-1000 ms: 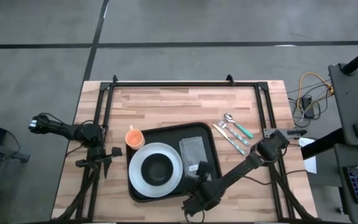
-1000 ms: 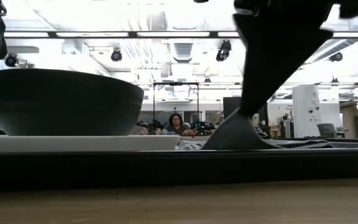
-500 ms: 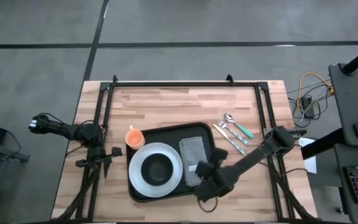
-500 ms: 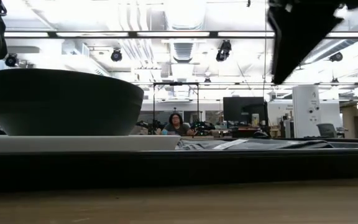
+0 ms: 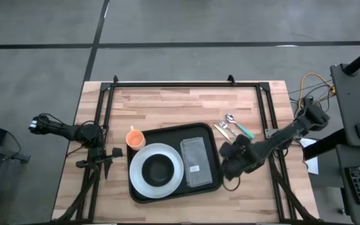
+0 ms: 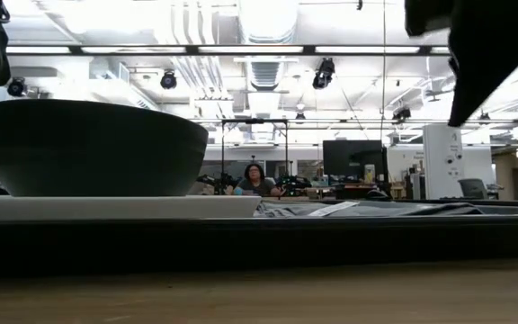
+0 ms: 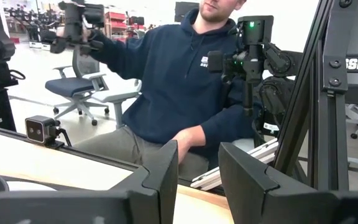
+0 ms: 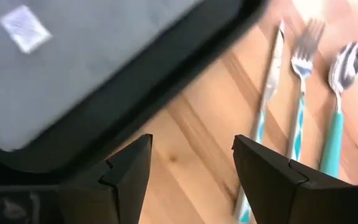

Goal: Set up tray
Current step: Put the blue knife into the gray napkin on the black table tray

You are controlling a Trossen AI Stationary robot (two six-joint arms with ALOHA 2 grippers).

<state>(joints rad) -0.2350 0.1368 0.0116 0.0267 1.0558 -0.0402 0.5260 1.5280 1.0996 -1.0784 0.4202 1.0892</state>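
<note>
The black tray (image 5: pixel 212 134) lies on the wooden table. On it stand a white plate (image 5: pixel 144 181) with a dark bowl (image 5: pixel 157 169), and beside them a flat grey napkin (image 5: pixel 195 161) with a white tag. The napkin also shows in the right wrist view (image 8: pixel 73 68). My right gripper (image 5: pixel 230 164) hangs open and empty above the table just right of the tray's right rim (image 8: pixel 166 93). A knife (image 8: pixel 269 93), fork (image 8: pixel 300 93) and spoon (image 8: pixel 340 81) with teal handles lie on the wood ahead of it. My left gripper (image 5: pixel 109 157) waits open at the table's left edge.
An orange cup (image 5: pixel 134 139) stands in the tray's far left corner. A black frame (image 5: pixel 186 84) runs round the table's edges. A person in a navy hoodie (image 7: pixel 179 81) sits beyond the table. Bare wood lies between the tray and the cutlery.
My right gripper has let go of the napkin, which it held pinched up into a peak, and the napkin has dropped flat on the tray. The gripper has risen and gone toward the table's right edge, off the tray and nearer the cutlery.
</note>
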